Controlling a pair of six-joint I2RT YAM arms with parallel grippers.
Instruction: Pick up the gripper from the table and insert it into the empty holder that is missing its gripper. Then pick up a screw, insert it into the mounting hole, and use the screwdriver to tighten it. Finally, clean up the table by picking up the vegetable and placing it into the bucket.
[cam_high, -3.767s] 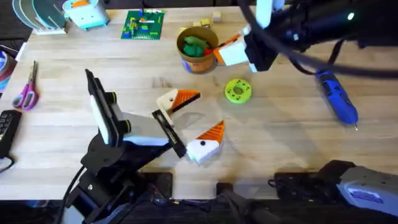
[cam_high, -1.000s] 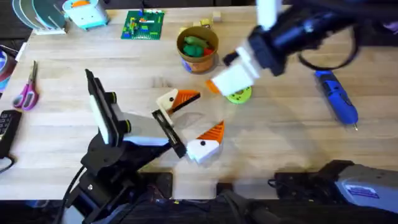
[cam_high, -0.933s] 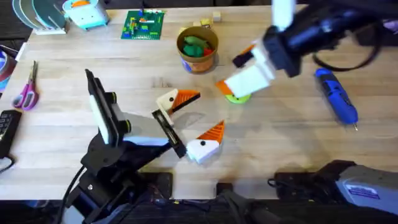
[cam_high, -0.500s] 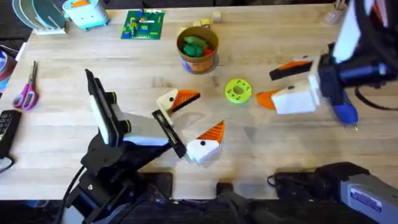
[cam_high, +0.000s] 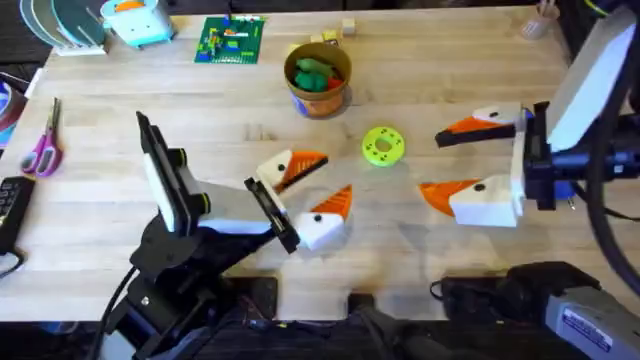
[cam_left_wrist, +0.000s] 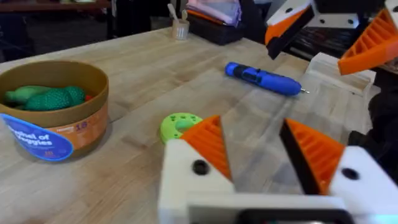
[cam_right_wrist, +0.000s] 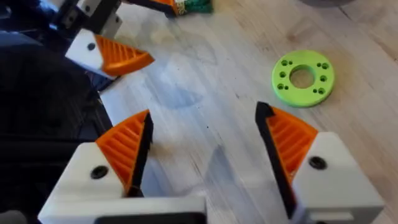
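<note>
My left gripper (cam_high: 335, 175) stands open low over the table's middle. One of its blocks is the cream holder (cam_high: 270, 164), and the orange ribbed gripper (cam_high: 303, 165) sits in it. A dark spot marks the mounting hole (cam_left_wrist: 199, 167); I cannot tell whether a screw is in it. My right gripper (cam_high: 432, 162) hangs open at the right, holding nothing. The blue screwdriver (cam_left_wrist: 264, 78) lies on the table below it, mostly covered by that arm in the overhead view. The brown bucket (cam_high: 318, 98) stands at the back, with the dark green vegetable (cam_left_wrist: 57, 98) inside it among other green toys.
A lime-green disc (cam_high: 382, 146) lies between the bucket and the two grippers. Scissors (cam_high: 42, 148) lie at the far left. A green brick plate (cam_high: 231, 40) and small blocks sit along the back edge. Bare wood lies between the grippers.
My right gripper has swung from beside the bucket to the right and toward the front, over the screwdriver, staying open. The left gripper's fingers have drawn slightly closer together.
</note>
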